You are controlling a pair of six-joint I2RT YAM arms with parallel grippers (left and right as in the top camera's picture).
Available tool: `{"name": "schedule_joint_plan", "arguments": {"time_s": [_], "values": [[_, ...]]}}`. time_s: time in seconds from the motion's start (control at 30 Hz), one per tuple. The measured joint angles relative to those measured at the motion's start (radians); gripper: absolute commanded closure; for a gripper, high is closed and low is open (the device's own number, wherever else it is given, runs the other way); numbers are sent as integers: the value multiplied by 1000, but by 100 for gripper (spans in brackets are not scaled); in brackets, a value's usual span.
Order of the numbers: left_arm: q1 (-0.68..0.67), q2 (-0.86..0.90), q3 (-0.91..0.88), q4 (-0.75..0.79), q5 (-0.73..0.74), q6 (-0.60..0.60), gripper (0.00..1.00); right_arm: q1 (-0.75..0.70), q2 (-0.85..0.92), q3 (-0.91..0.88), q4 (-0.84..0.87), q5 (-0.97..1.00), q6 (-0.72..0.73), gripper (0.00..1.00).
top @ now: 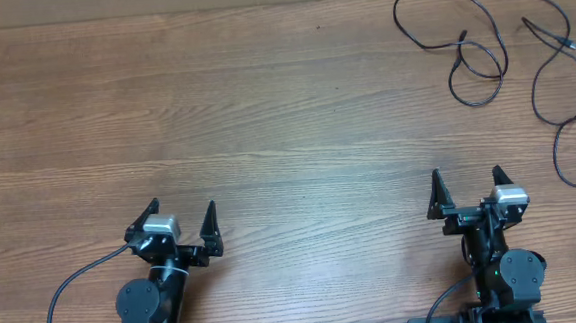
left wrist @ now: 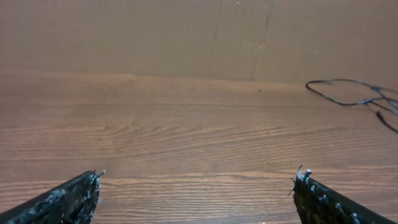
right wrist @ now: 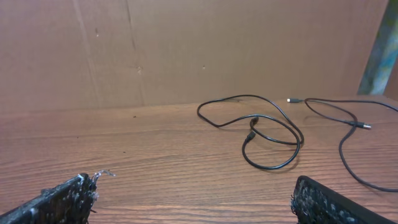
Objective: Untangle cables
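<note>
The cables lie at the table's far right. One thin black cord [top: 462,39] forms loose crossing loops, and a second strand [top: 567,42] snakes beside it toward the right edge. The right wrist view shows the looped cord [right wrist: 270,167] ahead on the wood, with the other strand [right wrist: 341,148] to its right. The left wrist view catches only a bit of cable [left wrist: 308,85] far off at the right. My left gripper [top: 182,204] [left wrist: 199,175] stands open near the front edge, over bare wood. My right gripper [top: 466,174] [right wrist: 194,182] is open too, well short of the cords.
The wooden table [top: 264,103] stretches wide between the arms and the back. A brown cardboard wall [right wrist: 186,50] closes off the far side. Thicker black wires [top: 65,290] trail from the arm bases at the front edge.
</note>
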Motion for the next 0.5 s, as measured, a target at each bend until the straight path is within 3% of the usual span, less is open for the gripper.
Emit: {"name": "schedule_joint_plan", "arguments": {"time_s": [0.5], "values": [[5, 0, -5, 29, -5, 59, 1, 0, 0, 0, 0, 0, 0, 0]]}}
